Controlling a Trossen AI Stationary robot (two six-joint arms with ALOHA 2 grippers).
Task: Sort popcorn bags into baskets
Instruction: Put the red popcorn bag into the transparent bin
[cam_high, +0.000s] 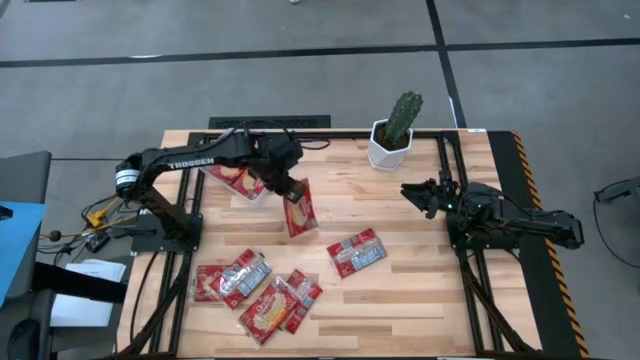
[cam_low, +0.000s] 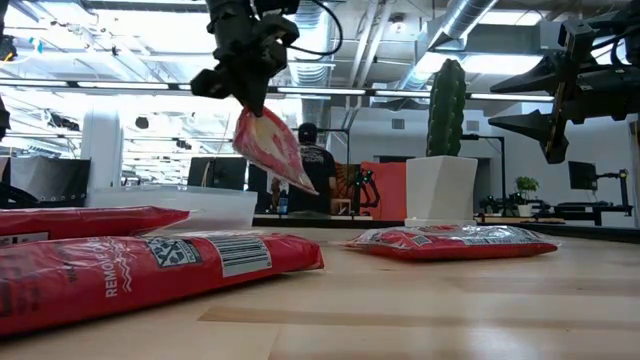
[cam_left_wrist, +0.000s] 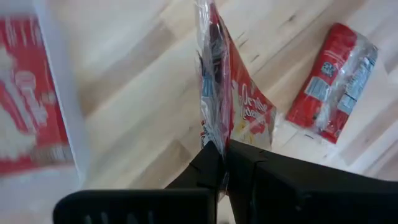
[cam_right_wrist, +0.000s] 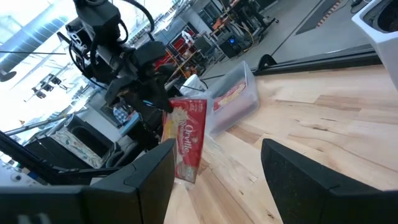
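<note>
My left gripper hangs above the middle of the table, shut on one red popcorn bag with a cream picture front. Just to its far left stands the clear plastic tray with one red packet lying inside. Several more packets lie flat on the near part of the table: one alone and a heap at the near left. My right gripper waits open above the table's right side, near the cactus pot, touching nothing. My left gripper pinches the bag by its top edge between the two fingers, coming from above and pointing down. The bag is lifted clear of the table and hangs slanted below the fingers, with its lower end free in the air.
A white faceted pot with a green cactus stands at the far edge, right of centre. Black-and-yellow tape marks the table's right edge. Bare wood lies between the lone packet and the near right corner. A person shows in the room behind.
</note>
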